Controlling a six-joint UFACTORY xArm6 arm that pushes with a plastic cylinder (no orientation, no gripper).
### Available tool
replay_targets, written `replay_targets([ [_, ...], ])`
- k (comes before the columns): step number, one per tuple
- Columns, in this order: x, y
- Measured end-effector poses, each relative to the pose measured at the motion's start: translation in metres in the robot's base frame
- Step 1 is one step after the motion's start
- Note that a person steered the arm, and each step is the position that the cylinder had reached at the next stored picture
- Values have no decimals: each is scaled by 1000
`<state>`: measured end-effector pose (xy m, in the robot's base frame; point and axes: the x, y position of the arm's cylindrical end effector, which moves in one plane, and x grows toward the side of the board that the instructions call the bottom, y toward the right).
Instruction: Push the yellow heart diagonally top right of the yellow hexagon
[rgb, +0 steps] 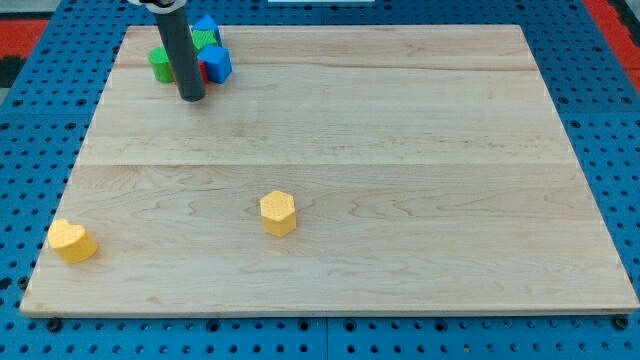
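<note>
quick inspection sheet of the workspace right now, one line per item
surface: pale wooden board, mostly bare, no marks seen
job's things: yellow heart at the board's bottom left corner; yellow hexagon right of it and slightly higher, well apart; heart not yet top right of the hexagon
clutter: cluster at the view's top left: green blocks, blue blocks, a red block partly hidden; shapes unclear
grippers: no jaws; my tip is moving just below that cluster, far from both yellow blocks
cables: nothing seen
surroundings: blue perforated base around the board, red patches at the top corners
</note>
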<state>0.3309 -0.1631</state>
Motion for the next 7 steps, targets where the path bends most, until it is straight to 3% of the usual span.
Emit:
replay_targets([
  [1,27,118],
  [2,114,222],
  [3,199,220],
  [4,224,152],
  [6,125,40],
  [7,133,88],
])
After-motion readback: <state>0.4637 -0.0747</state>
